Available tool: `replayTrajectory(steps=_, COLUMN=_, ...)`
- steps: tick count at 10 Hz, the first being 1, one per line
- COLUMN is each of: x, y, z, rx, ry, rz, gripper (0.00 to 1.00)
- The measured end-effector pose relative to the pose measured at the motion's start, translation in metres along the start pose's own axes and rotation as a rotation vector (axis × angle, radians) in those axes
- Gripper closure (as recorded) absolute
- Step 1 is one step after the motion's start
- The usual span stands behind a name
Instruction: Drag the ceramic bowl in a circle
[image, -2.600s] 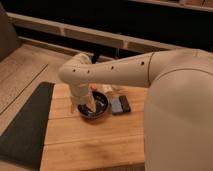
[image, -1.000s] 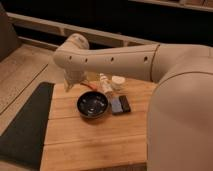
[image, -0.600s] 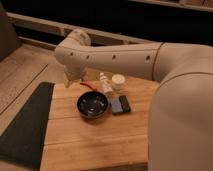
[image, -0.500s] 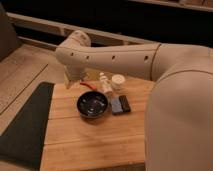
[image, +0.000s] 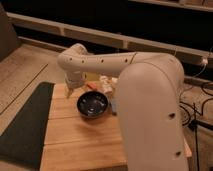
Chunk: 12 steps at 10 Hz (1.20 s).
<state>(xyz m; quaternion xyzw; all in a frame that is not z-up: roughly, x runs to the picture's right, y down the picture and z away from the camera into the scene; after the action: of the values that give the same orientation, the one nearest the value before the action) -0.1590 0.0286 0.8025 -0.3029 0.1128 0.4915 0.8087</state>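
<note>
The ceramic bowl (image: 92, 104) is small, round, glossy and dark, with pale speckles inside. It sits upright on the wooden table (image: 80, 137) near its middle. My gripper (image: 69, 92) hangs at the end of the cream arm, just left of the bowl and slightly behind it. It is above the table's left part and clear of the bowl's rim. The bowl is empty and nothing touches it.
A white cup-like object (image: 106, 84) and a small orange thing (image: 91, 86) stand behind the bowl. A flat dark slab (image: 114, 106) lies right of the bowl, partly hidden by my arm. A dark mat (image: 25, 125) lies left of the table.
My gripper was down at the bowl 2.6 s ago. It has since lifted and moved back and left, away from the bowl. The bowl stays in place over the last second.
</note>
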Motion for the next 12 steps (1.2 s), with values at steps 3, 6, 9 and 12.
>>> replayTrajectory(steps=3, x=-0.003, y=-0.008, z=0.021, rx=-0.001, ry=0.064, rz=-0.01, gripper=0.35)
replayTrajectory(steps=6, x=-0.003, y=-0.008, z=0.021, rx=-0.001, ry=0.065, rz=-0.011, gripper=0.35)
replayTrajectory(steps=9, x=-0.001, y=-0.002, z=0.037, rx=-0.015, ry=0.082, rz=-0.046, gripper=0.35)
replayTrajectory(steps=12, x=-0.002, y=0.021, z=0.063, rx=-0.025, ry=0.131, rz=-0.128, gripper=0.35)
